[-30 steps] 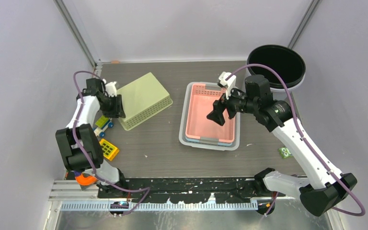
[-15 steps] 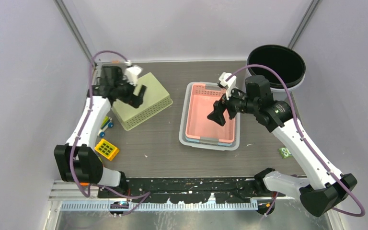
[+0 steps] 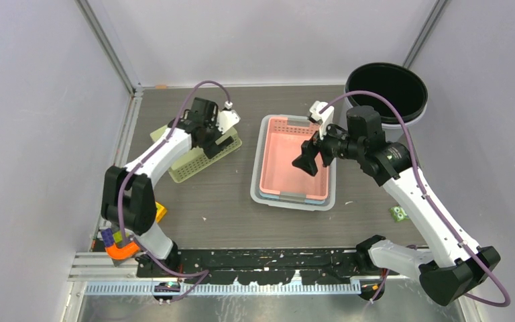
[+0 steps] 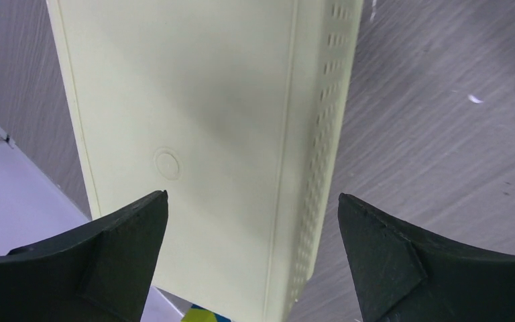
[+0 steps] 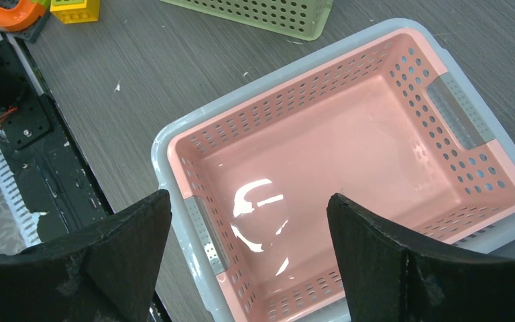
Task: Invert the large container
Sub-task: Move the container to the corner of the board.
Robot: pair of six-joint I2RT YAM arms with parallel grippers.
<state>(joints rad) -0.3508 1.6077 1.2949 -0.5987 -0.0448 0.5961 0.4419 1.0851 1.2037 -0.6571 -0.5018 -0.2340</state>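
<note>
A large pale green perforated container (image 3: 198,164) lies bottom up at the left of the table; its smooth base (image 4: 208,100) and holed side wall fill the left wrist view. My left gripper (image 3: 216,142) hovers open over its right part, fingers (image 4: 127,248) wide apart with nothing between them. A pink basket (image 3: 288,168) sits opening up, nested in a pale grey tub (image 3: 258,191) mid-table. My right gripper (image 3: 306,163) hangs open above the pink basket (image 5: 349,154), holding nothing.
A black round bin (image 3: 385,87) stands at the back right. A yellow block (image 3: 159,211), an orange piece (image 3: 121,249) and purple and blue blocks (image 3: 109,235) lie near the left arm's base. A small green toy (image 3: 397,213) lies at the right.
My left gripper left the green container's left edge, opened wide, and swung across to above its right part. The right arm has barely moved.
</note>
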